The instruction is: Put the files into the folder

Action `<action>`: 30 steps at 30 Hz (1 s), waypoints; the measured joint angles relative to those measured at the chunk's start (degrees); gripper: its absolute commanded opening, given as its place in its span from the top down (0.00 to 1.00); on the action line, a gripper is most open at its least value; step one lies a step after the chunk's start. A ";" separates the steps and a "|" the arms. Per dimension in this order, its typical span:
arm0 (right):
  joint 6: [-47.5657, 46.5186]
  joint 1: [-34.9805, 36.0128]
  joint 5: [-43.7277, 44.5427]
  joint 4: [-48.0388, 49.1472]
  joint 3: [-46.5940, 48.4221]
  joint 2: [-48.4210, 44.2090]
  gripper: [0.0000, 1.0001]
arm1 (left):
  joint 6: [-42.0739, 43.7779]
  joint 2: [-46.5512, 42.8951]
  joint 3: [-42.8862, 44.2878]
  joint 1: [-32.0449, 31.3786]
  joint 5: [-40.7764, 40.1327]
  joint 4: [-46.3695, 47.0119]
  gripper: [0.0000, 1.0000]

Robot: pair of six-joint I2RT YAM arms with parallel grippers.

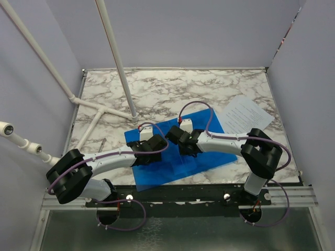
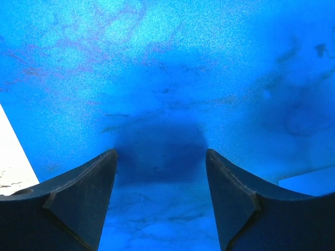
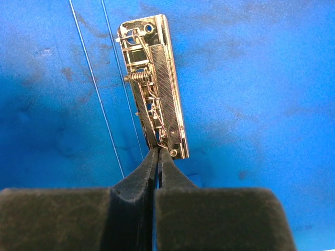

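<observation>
The blue folder (image 1: 212, 152) lies open on the marble table, and its blue plastic fills the left wrist view (image 2: 157, 63) and the right wrist view (image 3: 251, 104). Its metal clip (image 3: 152, 83) shows on the inside. The files (image 1: 245, 115), white printed sheets, lie flat at the right, beyond the folder and apart from both grippers. My left gripper (image 1: 152, 146) (image 2: 161, 157) is open, low over the folder's left part, with nothing between the fingers. My right gripper (image 1: 183, 140) (image 3: 158, 151) is shut, its tips touching the clip's near end.
A white pipe frame (image 1: 118, 57) stands at the back left of the table (image 1: 172, 89). Grey walls close in the left, back and right sides. A black rail (image 1: 209, 194) runs along the near edge by the arm bases.
</observation>
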 measured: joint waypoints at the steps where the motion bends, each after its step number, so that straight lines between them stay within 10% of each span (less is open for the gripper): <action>1: 0.55 0.00 0.22 -0.17 0.11 0.00 1.00 | -0.02 0.02 -0.09 0.00 -0.04 -0.02 0.29; 30: 2.40 0.26 6.73 -7.96 2.60 -7.80 0.98 | 1.88 0.11 -0.24 -0.44 -0.68 0.48 0.30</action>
